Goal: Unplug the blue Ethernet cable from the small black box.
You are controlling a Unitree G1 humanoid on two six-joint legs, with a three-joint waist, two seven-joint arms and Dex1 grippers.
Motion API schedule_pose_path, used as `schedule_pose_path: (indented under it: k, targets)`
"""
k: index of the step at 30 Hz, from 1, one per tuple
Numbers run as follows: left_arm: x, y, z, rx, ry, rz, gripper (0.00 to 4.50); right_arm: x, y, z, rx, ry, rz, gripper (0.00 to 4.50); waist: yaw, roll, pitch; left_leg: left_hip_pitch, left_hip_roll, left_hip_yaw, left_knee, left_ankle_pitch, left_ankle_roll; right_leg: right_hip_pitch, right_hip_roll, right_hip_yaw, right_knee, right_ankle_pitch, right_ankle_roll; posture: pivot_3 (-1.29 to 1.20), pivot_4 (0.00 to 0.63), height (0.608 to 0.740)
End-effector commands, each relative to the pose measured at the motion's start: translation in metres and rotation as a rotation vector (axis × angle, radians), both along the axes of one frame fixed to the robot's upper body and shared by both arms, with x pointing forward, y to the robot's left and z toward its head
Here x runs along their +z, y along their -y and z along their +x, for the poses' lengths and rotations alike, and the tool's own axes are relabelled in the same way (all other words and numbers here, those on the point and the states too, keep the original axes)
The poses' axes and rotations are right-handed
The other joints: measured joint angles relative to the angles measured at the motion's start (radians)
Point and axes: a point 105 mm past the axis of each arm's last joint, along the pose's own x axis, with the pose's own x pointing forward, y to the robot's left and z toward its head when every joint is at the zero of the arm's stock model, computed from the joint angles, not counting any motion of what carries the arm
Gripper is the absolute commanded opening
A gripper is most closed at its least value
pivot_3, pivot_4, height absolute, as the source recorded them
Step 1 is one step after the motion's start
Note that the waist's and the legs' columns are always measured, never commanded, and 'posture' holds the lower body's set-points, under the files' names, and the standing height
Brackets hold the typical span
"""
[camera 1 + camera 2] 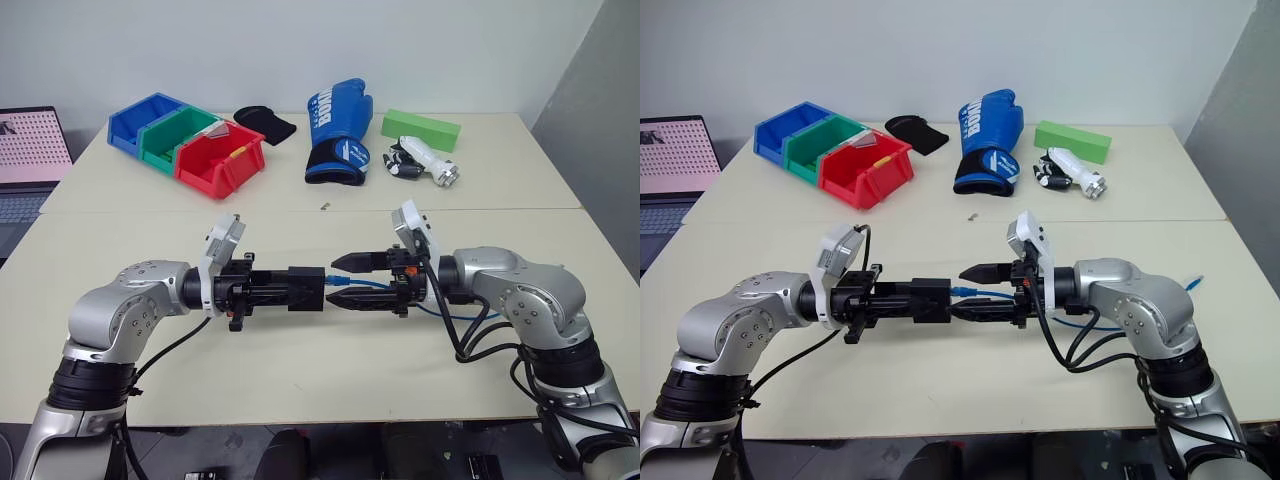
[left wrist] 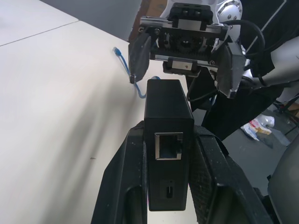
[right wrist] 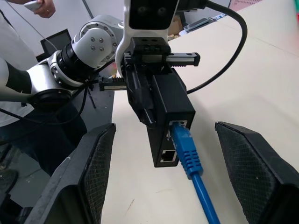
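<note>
Nearest me, above the pale table (image 1: 300,380), the left gripper (image 1: 278,290) is clenched on the small black box (image 1: 305,289), holding it level in the air. The blue Ethernet cable (image 3: 189,154) is plugged into its port, trailing away under the right arm. The right gripper (image 1: 345,281) faces it, released, fingers either side of the plug. The box looks light and rigid, the cord limp; I'd pinch the stiff plug boot, not the cord. Beyond lie a boxing glove (image 1: 338,130) and coloured bins (image 1: 185,140).
</note>
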Motion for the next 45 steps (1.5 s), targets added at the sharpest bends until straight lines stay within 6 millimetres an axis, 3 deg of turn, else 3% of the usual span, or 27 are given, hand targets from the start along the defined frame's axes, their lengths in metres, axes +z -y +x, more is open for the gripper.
schedule_pose_path:
  k: [1,10,11,21,27,30,32,39,45]
  targets:
    - [0.0071,0.0004,-0.0025,-0.023,0.038,0.002,0.79,0.0055,-0.0006,0.0022,-0.008,0.007,0.016,3.60,0.000,0.000,0.000,0.000,0.000,0.000,0.000,0.000,0.000,0.000,0.000,0.000,0.000,0.000,0.000,0.00,0.150,0.740]
    - [0.0059,-0.0004,-0.0025,-0.018,0.041,0.009,0.79,0.0021,-0.0020,0.0028,-0.001,-0.004,0.007,3.60,0.000,0.000,0.000,0.000,0.000,0.000,0.000,0.000,0.000,0.000,0.000,0.000,0.000,0.000,0.000,0.00,0.150,0.740]
    - [0.0058,-0.0006,-0.0029,-0.019,0.041,0.009,0.79,0.0017,-0.0020,0.0029,-0.002,0.000,0.005,3.23,0.000,0.000,0.000,0.000,0.000,0.000,0.000,0.000,0.000,0.000,0.000,0.000,0.000,0.000,0.000,0.00,0.150,0.740]
    - [0.0041,-0.0023,-0.0042,-0.018,0.038,0.018,0.79,0.0006,-0.0019,0.0002,0.011,0.009,-0.008,1.07,0.000,0.000,0.000,0.000,0.000,0.000,0.000,0.000,0.000,0.000,0.000,0.000,0.000,0.000,0.000,0.00,0.150,0.740]
    - [0.0039,-0.0007,-0.0042,-0.018,0.038,0.014,0.79,-0.0001,-0.0034,-0.0017,0.022,0.023,-0.020,0.04,0.000,0.000,0.000,0.000,0.000,0.000,0.000,0.000,0.000,0.000,0.000,0.000,0.000,0.000,0.000,0.00,0.150,0.740]
    - [0.0026,-0.0012,-0.0058,-0.021,0.037,0.017,0.79,-0.0002,-0.0019,-0.0015,0.025,0.014,-0.017,0.03,0.000,0.000,0.000,0.000,0.000,0.000,0.000,0.000,0.000,0.000,0.000,0.000,0.000,0.000,0.000,0.00,0.150,0.740]
    - [0.0023,-0.0016,-0.0054,-0.019,0.037,0.017,0.79,0.0008,-0.0007,-0.0003,0.023,-0.008,-0.002,0.73,0.000,0.000,0.000,0.000,0.000,0.000,0.000,0.000,0.000,0.000,0.000,0.000,0.000,0.000,0.000,0.00,0.150,0.740]
    - [0.0017,-0.0002,-0.0047,-0.021,0.040,0.017,0.79,0.0054,0.0056,-0.0016,0.029,-0.083,0.044,2.25,0.000,0.000,0.001,0.000,0.000,0.000,0.000,0.000,0.000,0.000,0.000,0.000,0.000,0.000,0.000,0.00,0.150,0.740]
    - [0.0033,0.0014,-0.0028,-0.018,0.044,0.003,0.79,0.0004,0.0017,-0.0010,-0.009,-0.076,0.040,2.26,0.000,0.000,0.001,0.000,0.000,0.000,0.000,0.000,0.000,0.000,0.000,0.000,0.000,0.000,0.000,0.00,0.150,0.740]
